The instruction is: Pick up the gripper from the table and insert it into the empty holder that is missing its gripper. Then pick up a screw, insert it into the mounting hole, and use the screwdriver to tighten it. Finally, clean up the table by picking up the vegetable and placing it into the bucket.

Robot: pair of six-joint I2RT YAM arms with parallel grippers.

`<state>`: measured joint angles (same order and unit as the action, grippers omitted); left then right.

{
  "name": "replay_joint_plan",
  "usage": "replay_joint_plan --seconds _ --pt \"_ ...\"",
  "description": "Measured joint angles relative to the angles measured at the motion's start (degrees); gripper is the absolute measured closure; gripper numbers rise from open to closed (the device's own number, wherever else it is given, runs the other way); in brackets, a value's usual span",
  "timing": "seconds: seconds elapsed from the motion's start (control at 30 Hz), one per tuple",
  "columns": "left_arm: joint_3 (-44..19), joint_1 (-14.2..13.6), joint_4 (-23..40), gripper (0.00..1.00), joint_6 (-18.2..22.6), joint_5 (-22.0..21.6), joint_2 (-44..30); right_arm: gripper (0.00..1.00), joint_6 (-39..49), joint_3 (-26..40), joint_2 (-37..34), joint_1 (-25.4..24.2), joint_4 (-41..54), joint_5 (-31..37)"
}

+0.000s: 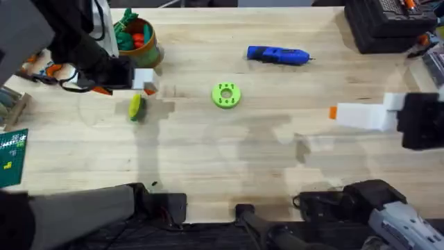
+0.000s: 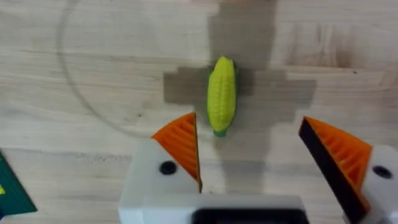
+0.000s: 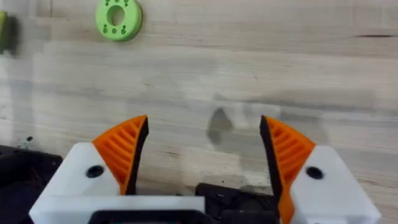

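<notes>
My left claw [image 2: 249, 155] hangs spread over the vegetable [image 2: 221, 93], lying on the table [image 1: 277, 153] just ahead of the pads, long axis running away from me. Right claw [image 3: 204, 152] spread, far off; bucket [image 1: 147, 50] near left.

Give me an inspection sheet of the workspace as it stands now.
Surface: bare wooden table, no spills seen.
Vegetable: yellow corn lies flat on the table, just ahead of the left gripper, not gripped.
Bucket: far left, already holding red and green toys.
Screwdriver: lying on its side, far centre, untouched.
Clutter: green ring mid-table; black case far right; green board at the left edge.
Grippers: left open over the corn; right gripper open over bare table, holding nothing.
Cables: dark leads by the arm bases.
Surroundings: orange-handled tools far left.
</notes>
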<state>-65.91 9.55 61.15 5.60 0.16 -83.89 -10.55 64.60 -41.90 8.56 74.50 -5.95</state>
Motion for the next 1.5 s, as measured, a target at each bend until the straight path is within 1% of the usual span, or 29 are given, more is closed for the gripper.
replay_joint_plan --seconds 0.17,0.37,0.4,0.43,0.47,0.63,0.77,0.93,0.97,1.0,1.1,1.13,1.17,1.2,1.4,1.5 --pt "0.0 0.08 -2.4 0.015 0.32 0.0 -4.2 0.008 0.0 0.0 2.47 0.0 1.04 0.71" --pt "0.62 0.08 -5.63 0.015 0.42 0.0 -8.89 0.007 -0.17 0.0 2.54 0.0 1.04 0.78" --pt "1.08 0.08 -6.3 0.016 0.42 0.0 -9.63 0.008 -0.17 0.0 2.52 0.0 1.04 0.8" --pt "3.43 0.14 -8.45 0.015 0.42 0.0 -11.39 0.008 -0.2 0.0 2.52 0.0 1.04 0.8" --pt "4.31 0.17 -9.12 0.015 0.42 0.0 -11.84 0.008 -0.2 0.0 2.52 0.0 1.04 0.8" --pt "7.25 1.49 -12.98 0.015 0.4 0.54 -12.0 0.008 -0.2 0.0 2.53 0.0 1.04 0.8" --pt "7.84 2.89 -14.19 0.015 0.4 1.49 -11.68 0.008 -0.2 0.0 2.53 0.0 1.04 0.8" --pt "7.85 4.05 -14.84 0.02 0.28 1.6 -11.68 0.008 -0.21 0.0 2.53 0.0 1.04 0.8" --pt "7.85 4.17 -14.98 0.097 0.09 1.51 -11.68 0.008 -0.2 0.0 2.52 0.0 1.04 0.8" --pt "7.85 4.24 -15.07 0.218 0.18 1.45 -11.68 0.008 -0.2 0.0 2.52 0.0 1.04 0.8" --pt "7.85 4.39 -15.26 0.706 0.16 1.53 -11.68 0.008 -0.2 0.0 2.52 0.0 1.04 0.8" --pt "7.75 4.37 -15.36 0.855 0.14 1.53 -11.56 0.008 -0.2 0.0 2.52 0.0 1.04 0.8" --pt "7.74 4.38 -15.39 0.956 0.37 1.6 -11.3 0.007 -0.2 0.0 2.52 0.0 1.04 0.8" --pt "7.74 4.33 -15.35 0.979 0.27 1.57 -11.31 0.008 -0.2 0.0 2.53 0.0 1.04 0.8" --pt "7.69 4.32 -14.22 0.977 0.18 1.57 -11.31 0.008 -0.2 0.0 2.52 0.0 1.04 0.8" --pt "7.37 4.17 -11.31 0.977 0.21 1.57 -11.31 0.008 -0.21 0.0 2.53 0.0 1.04 0.8"
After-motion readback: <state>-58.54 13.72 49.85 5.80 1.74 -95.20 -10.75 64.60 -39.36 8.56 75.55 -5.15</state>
